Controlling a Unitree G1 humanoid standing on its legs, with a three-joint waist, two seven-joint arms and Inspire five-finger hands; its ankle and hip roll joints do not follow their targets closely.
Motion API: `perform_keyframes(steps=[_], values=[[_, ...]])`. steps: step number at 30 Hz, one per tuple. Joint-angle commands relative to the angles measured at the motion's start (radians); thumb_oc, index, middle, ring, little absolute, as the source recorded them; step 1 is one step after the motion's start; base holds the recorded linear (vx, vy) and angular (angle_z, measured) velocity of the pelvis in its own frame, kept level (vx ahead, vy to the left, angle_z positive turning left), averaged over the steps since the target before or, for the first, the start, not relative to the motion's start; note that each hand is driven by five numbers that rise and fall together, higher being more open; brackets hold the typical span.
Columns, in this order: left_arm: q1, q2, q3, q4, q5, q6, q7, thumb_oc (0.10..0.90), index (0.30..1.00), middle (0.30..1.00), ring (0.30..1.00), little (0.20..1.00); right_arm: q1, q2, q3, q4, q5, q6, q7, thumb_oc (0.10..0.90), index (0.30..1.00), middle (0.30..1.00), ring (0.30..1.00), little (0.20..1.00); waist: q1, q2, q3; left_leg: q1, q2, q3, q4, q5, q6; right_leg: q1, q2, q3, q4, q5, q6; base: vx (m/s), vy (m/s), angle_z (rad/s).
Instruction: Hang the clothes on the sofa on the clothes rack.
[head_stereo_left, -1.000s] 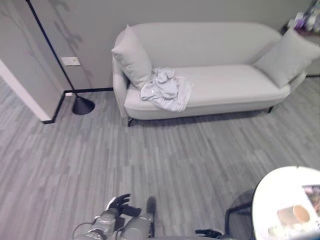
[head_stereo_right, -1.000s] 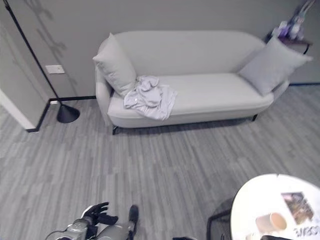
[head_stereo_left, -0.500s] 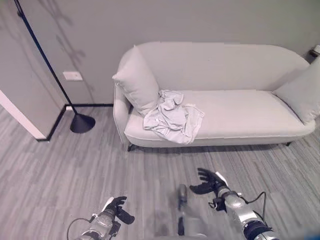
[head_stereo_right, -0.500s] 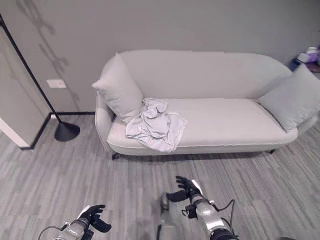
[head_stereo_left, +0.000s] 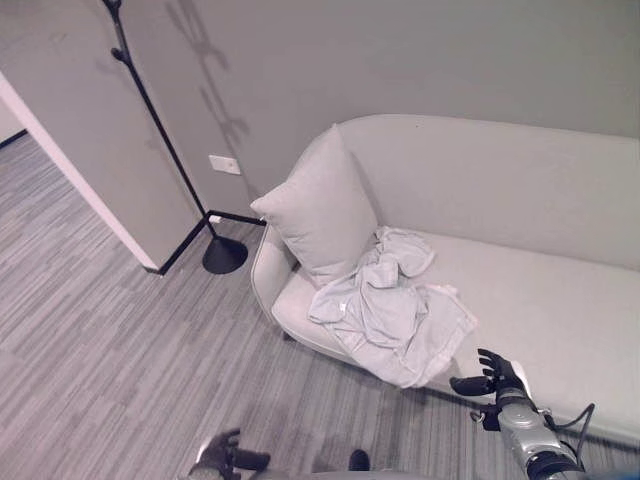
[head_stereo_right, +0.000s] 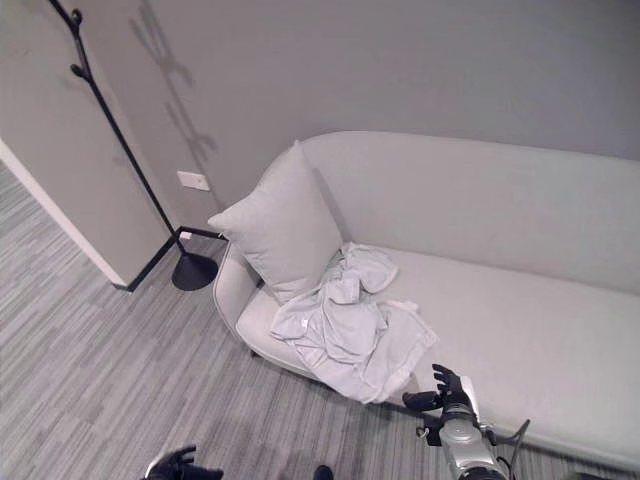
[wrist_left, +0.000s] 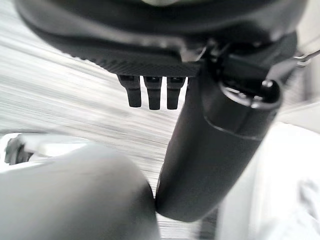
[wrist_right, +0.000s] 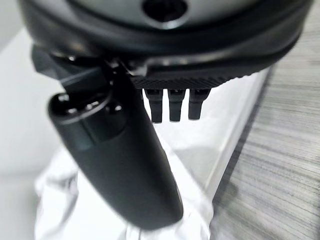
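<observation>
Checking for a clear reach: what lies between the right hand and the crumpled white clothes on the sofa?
Nothing: in the left eye view, only bare sofa front separates the right hand from the crumpled white clothes.

right robot hand: raised forward, fingers spread, holding nothing | left robot hand: low, fingers relaxed, holding nothing

Open floor fronts the sofa (a cushion crowds the clothes behind).
</observation>
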Motion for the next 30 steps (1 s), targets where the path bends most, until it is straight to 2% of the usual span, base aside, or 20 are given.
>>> perform_keyframes(steps=[1, 2, 3, 4, 5, 6, 7, 11, 15, 20, 21, 23, 30], values=[[-0.022, -0.007, -0.193, -0.001, 0.119, -0.015, 0.013, 0.8, 0.9, 0.9, 0.9, 0.9, -0.158, -0.073, -0.011, 0.082, 0.097, -0.081, -0.024, 0.8, 0.9, 0.9, 0.9, 0.9, 0.036, -0.014, 0.062, -0.002, -0.004, 0.136, -0.37, 0.018, 0.087, 0.018, -0.111, 0.025, -0.004, -0.025, 0.173, 0.18, 0.028, 0.46], [-0.02, -0.011, -0.196, 0.015, 0.102, -0.016, 0.008, 0.8, 0.9, 0.9, 0.9, 0.9, -0.182, -0.055, 0.001, 0.147, 0.153, -0.086, -0.003, 0.8, 0.9, 0.9, 0.9, 0.9, 0.045, -0.012, 0.059, -0.028, -0.024, 0.142, -0.49, 0.032, 0.09, 0.026, -0.114, 0.02, -0.004, -0.037, 0.179, 0.23, 0.056, 0.46], [-0.018, -0.015, -0.198, 0.034, 0.078, -0.008, -0.004, 0.8, 0.9, 0.9, 0.9, 0.9, -0.195, -0.039, 0.023, 0.222, 0.19, -0.074, 0.028, 0.8, 0.9, 0.9, 0.9, 0.9, 0.062, 0.005, 0.057, -0.053, -0.021, 0.141, -0.611, 0.086, 0.079, 0.049, -0.099, 0.016, -0.004, -0.056, 0.181, 0.17, 0.053, 0.25], [-0.019, -0.016, -0.198, 0.034, 0.078, -0.008, -0.004, 0.8, 0.9, 0.9, 0.9, 0.9, -0.198, -0.039, 0.024, 0.225, 0.191, -0.075, 0.029, 0.8, 0.9, 0.9, 0.9, 0.9, 0.061, 0.004, 0.056, -0.05, -0.022, 0.142, -0.623, 0.096, 0.079, 0.046, -0.1, 0.016, -0.004, -0.054, 0.181, 0.16, 0.036, -0.13], [-0.024, -0.02, -0.193, 0.054, 0.062, -0.001, -0.006, 0.8, 0.9, 0.9, 0.9, 0.9, -0.216, -0.024, 0.031, 0.28, 0.215, -0.063, 0.051, 0.8, 0.9, 0.9, 0.9, 0.9, 0.074, 0.01, 0.057, -0.059, -0.018, 0.122, -0.681, 0.129, 0.068, 0.059, -0.095, 0.019, -0.004, -0.064, 0.18, 0.17, 0.024, -0.17], [-0.015, -0.028, -0.171, 0.115, 0.033, 0.003, 0.003, 0.8, 0.9, 0.9, 0.9, 0.9, -0.234, 0.019, 0.015, 0.381, 0.295, -0.064, 0.077, 0.8, 0.9, 0.9, 0.9, 0.9, 0.075, 0.02, 0.041, -0.007, -0.029, 0.109, -0.784, 0.14, 0.066, 0.068, -0.082, 0.012, -0.004, -0.072, 0.182, 0.28, 0.062, -0.18], [-0.005, -0.034, -0.168, 0.133, 0.035, 0.012, -0.001, 0.8, 0.9, 0.9, 0.9, 0.9, -0.238, 0.035, 0.012, 0.426, 0.322, -0.051, 0.093, 0.8, 0.9, 0.9, 0.9, 0.9, 0.075, 0.023, 0.023, 0.016, -0.037, 0.102, -0.811, 0.143, 0.066, 0.067, -0.077, 0.009, -0.004, -0.077, 0.18, 0.32, 0.08, -0.16], [0.03, -0.03, -0.141, 0.152, 0.029, 0.019, -0.03, 0.8, 0.9, 0.9, 0.9, 0.9, -0.234, 0.08, 0.005, 0.559, 0.362, -0.014, 0.144, 0.8, 0.9, 0.9, 0.9, 0.9, 0.086, 0.023, -0.017, 0.071, -0.046, 0.089, -0.847, 0.14, 0.058, 0.082, -0.079, -0.006, -0.004, -0.098, 0.18, 0.22, 0.063, 0.01], [0.029, -0.022, -0.149, 0.144, 0.038, 0.018, -0.045, 0.8, 0.9, 0.9, 0.9, 0.9, -0.236, 0.102, 0.009, 0.613, 0.375, 0.003, 0.176, 0.8, 0.9, 0.9, 0.9, 0.9, 0.104, 0.022, -0.004, 0.074, -0.05, 0.061, -0.847, 0.124, 0.059, 0.069, -0.086, -0.029, -0.004, -0.099, 0.186, 0.08, 0.033, 0.61], [-0.006, -0.02, -0.226, 0.083, 0.03, 0.007, -0.049, 0.8, 0.9, 0.9, 0.9, 0.9, -0.295, 0.086, -0.038, 0.678, 0.459, 0.006, 0.15, 0.8, 0.9, 0.9, 0.9, 0.9, 0.133, 0.046, 0.06, -0.016, -0.068, 0.009, -0.847, 0.131, 0.059, -0.011, -0.093, -0.075, -0.004, -0.089, 0.194, -0.09, 0.018, 0.44], [-0.014, -0.02, -0.259, 0.065, 0.024, 0.003, -0.05, 0.8, 0.9, 0.9, 0.9, 0.9, -0.322, 0.065, -0.069, 0.705, 0.504, 0.009, 0.13, 0.8, 0.9, 0.9, 0.9, 0.9, 0.141, 0.062, 0.077, -0.057, -0.076, -0.013, -0.847, 0.136, 0.056, -0.043, -0.099, -0.095, -0.004, -0.085, 0.196, -0.1, 0.036, 0.57], [-0.025, -0.022, -0.297, 0.051, 0.012, 0.001, -0.047, 0.8, 0.9, 0.9, 0.9, 0.9, -0.359, 0.038, -0.112, 0.729, 0.581, 0.008, 0.101, 0.8, 0.9, 0.9, 0.9, 0.9, 0.148, 0.079, 0.097, -0.109, -0.085, -0.034, -0.847, 0.144, 0.052, -0.083, -0.107, -0.115, -0.004, -0.079, 0.201, -0.09, 0.035, 0.48], [-0.063, -0.036, -0.361, 0.04, -0.011, -0.013, -0.02, 0.8, 0.9, 0.9, 0.9, 0.9, -0.39, 0.029, -0.152, 0.738, 0.694, 0.009, 0.035, 0.8, 0.9, 0.9, 0.9, 0.9, 0.162, 0.095, 0.121, -0.168, -0.1, -0.057, -0.847, 0.147, 0.045, -0.126, -0.117, -0.132, -0.004, -0.083, 0.204, 0.01, 0.003, 0.16]])
